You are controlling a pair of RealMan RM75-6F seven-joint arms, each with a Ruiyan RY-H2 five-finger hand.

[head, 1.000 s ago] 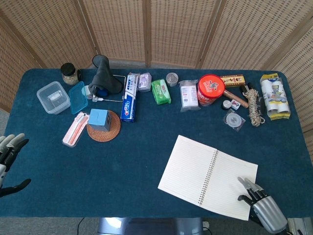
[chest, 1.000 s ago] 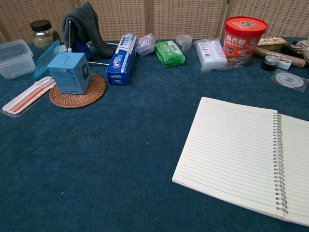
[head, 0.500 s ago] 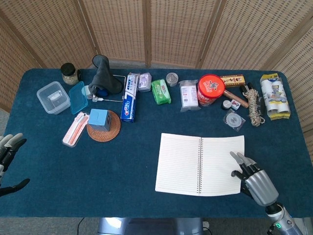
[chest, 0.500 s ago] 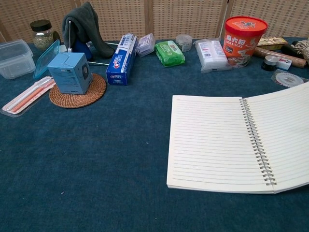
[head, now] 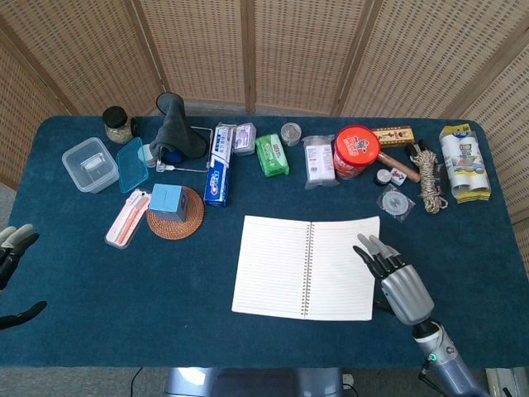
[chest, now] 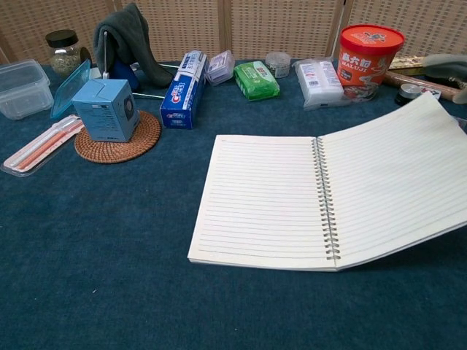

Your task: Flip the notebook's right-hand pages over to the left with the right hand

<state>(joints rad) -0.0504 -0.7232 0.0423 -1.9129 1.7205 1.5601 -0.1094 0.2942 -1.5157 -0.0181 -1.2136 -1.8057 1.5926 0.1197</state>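
— Why is the right-hand page (chest: 398,182) tilting up off the worktop (head: 124,281)?

— The right hand (head: 399,285) appears to be lifting it at the outer edge, fingers (head: 374,252) extended along the paper; whether they are actually pinching it, I cannot tell.

— And the notebook (head: 302,266)?

— It is lying open, spreading leftward from those fingers, spiral well to their left. The left hand (head: 12,252) is idling far off, fingers apart, holding nothing.

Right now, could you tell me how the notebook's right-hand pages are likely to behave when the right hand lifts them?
The spiral notebook pages will probably bend rather than stay flat: in the chest view the right side already rises in a curve. They look thin and light, so the right hand may slip. The notebook could also slide on the blue cloth.
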